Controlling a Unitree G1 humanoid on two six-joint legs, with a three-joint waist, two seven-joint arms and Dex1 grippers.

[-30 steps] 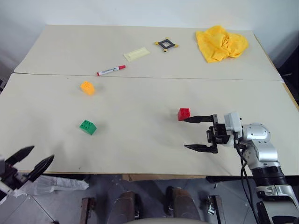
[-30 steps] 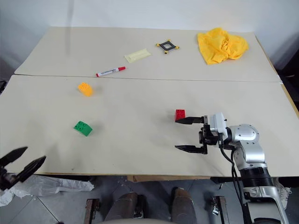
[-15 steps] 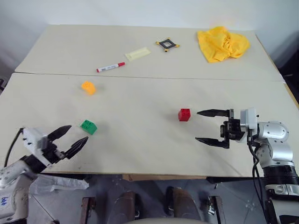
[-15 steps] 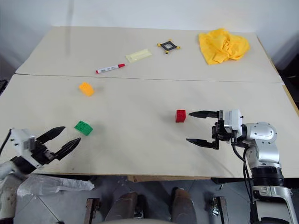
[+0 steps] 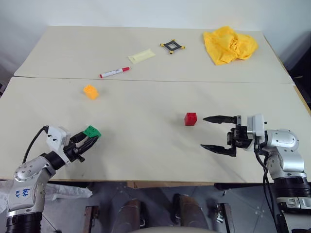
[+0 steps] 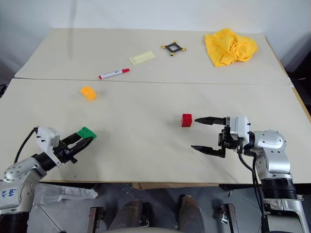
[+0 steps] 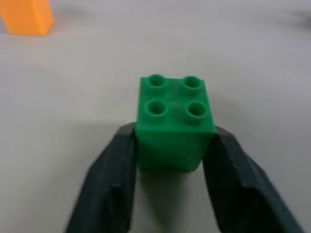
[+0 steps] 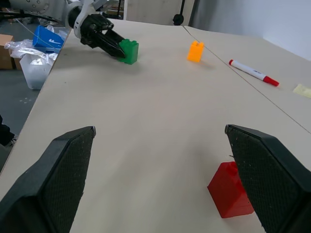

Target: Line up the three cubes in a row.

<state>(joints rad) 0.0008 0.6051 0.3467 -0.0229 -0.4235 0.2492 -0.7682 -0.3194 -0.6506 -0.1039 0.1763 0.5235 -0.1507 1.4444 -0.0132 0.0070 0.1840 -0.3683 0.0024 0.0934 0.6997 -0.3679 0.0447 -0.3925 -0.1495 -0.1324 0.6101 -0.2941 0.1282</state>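
Between left claw fingers: green cube, gripped by flat sides, on table. Judged light, rigid, slick plastic. Right claw agape; red cube just beyond its tips.

My left gripper has smooth, matt black fingers pressed to a green cube of glossy moulded plastic with round studs, and my right gripper shows pads with a fine rough grid texture. The red cube and orange-yellow cube look like the same shiny plastic. The table is matt and smooth like beige paper, with a crumpled soft yellow cloth on it.
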